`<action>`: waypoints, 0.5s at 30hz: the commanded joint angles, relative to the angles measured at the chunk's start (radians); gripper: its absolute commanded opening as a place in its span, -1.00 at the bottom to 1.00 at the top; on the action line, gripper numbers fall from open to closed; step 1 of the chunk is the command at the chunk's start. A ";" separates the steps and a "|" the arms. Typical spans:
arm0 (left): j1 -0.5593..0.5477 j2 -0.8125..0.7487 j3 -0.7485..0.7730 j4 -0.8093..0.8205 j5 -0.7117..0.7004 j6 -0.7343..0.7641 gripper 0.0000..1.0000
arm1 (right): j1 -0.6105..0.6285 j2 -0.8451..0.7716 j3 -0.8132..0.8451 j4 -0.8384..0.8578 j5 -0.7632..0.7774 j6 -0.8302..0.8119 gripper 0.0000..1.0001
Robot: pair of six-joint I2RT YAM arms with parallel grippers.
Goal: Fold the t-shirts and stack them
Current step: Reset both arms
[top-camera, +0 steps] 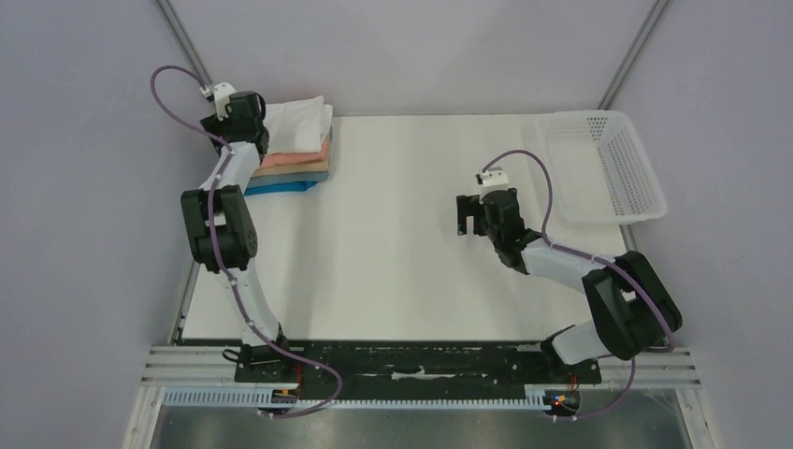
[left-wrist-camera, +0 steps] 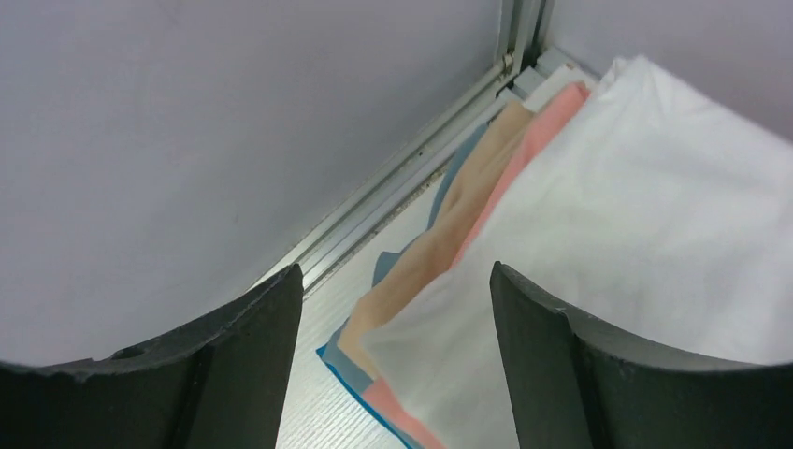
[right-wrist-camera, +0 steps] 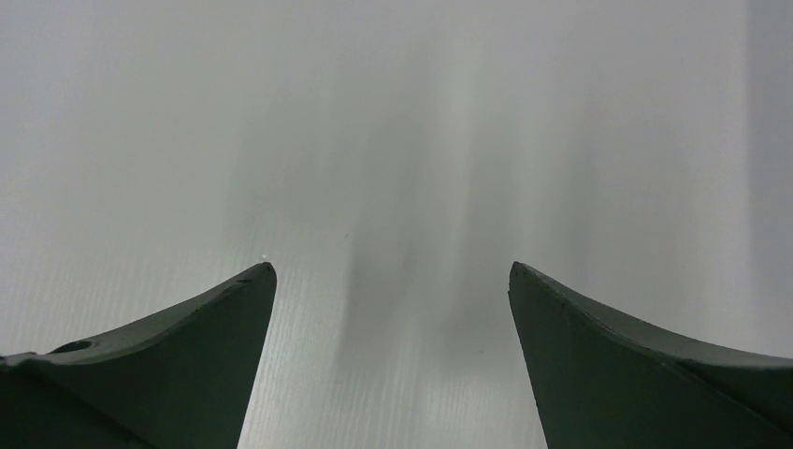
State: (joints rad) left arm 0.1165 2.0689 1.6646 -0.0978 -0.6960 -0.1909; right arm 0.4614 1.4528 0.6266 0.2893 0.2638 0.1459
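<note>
A stack of folded t-shirts sits at the table's back left corner. The white t-shirt (top-camera: pixel 301 119) lies on top, over salmon pink (top-camera: pixel 297 155), tan (top-camera: pixel 297 168) and bright blue (top-camera: pixel 281 188) ones. My left gripper (top-camera: pixel 252 131) hovers over the stack's left edge, open and empty. In the left wrist view the left gripper (left-wrist-camera: pixel 397 281) frames the corner of the white t-shirt (left-wrist-camera: pixel 636 234), with tan (left-wrist-camera: pixel 449 224), pink (left-wrist-camera: pixel 538 140), grey-blue (left-wrist-camera: pixel 383 267) and bright blue (left-wrist-camera: pixel 341 369) edges showing beneath. My right gripper (top-camera: pixel 465 214) is open and empty over bare table, as the right wrist view (right-wrist-camera: pixel 393 271) shows.
A white plastic mesh basket (top-camera: pixel 645 178) stands at the table's back right corner. The grey wall and a metal rail (left-wrist-camera: pixel 402 187) run close along the left of the stack. Slanted frame poles rise at the back left (top-camera: pixel 187 42) and back right (top-camera: pixel 631 51).
</note>
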 commanded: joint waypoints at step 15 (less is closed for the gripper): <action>-0.165 -0.865 -0.652 -0.115 0.450 -0.481 0.64 | -0.002 -0.443 -0.272 0.040 0.050 0.134 0.96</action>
State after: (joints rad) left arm 0.0605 1.4220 1.1976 -0.1593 -0.5354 -0.5369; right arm 0.4614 1.1172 0.4377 0.2916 0.2882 0.2226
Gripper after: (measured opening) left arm 0.819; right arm 0.979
